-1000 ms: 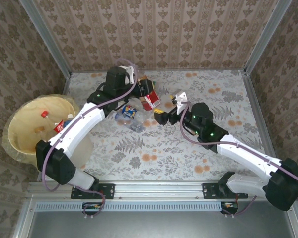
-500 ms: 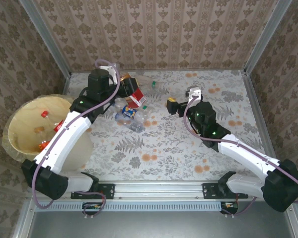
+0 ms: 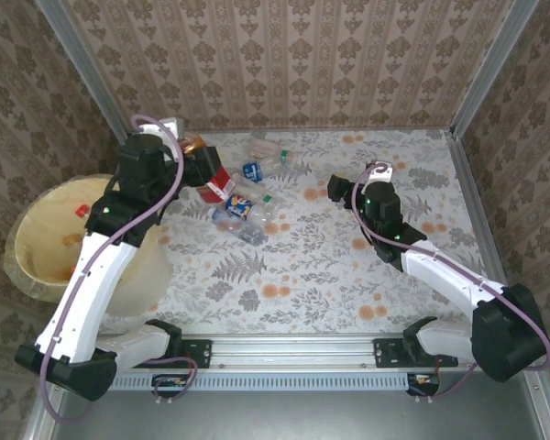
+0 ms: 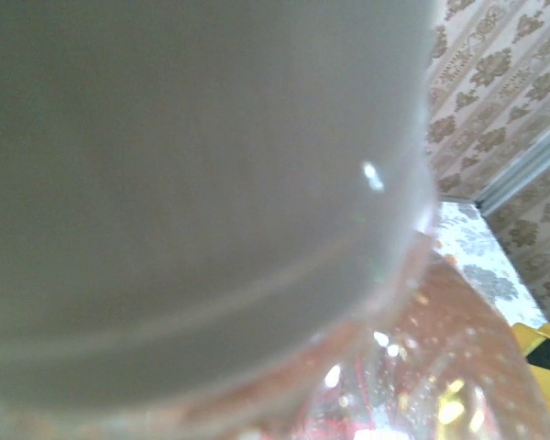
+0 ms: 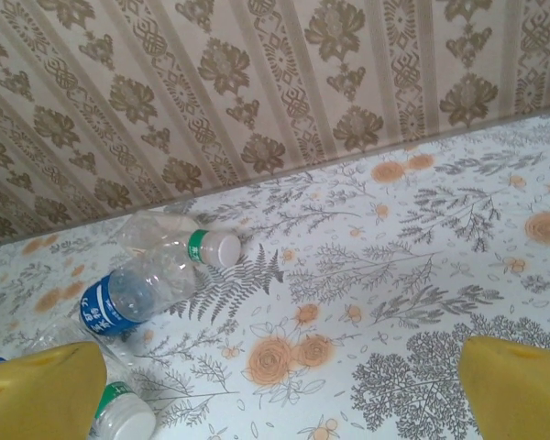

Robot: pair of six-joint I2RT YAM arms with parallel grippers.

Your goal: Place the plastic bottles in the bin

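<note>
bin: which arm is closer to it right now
Left. The left arm runs beside the right rim of the bin, its jaws holding a red-label bottle just past it. The right arm is across the table, beyond the loose bottles.

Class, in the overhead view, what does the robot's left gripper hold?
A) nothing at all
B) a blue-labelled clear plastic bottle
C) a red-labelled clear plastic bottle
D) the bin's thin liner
C: the left gripper is closed round the red-labelled clear plastic bottle, near the table's far-left corner.
</note>
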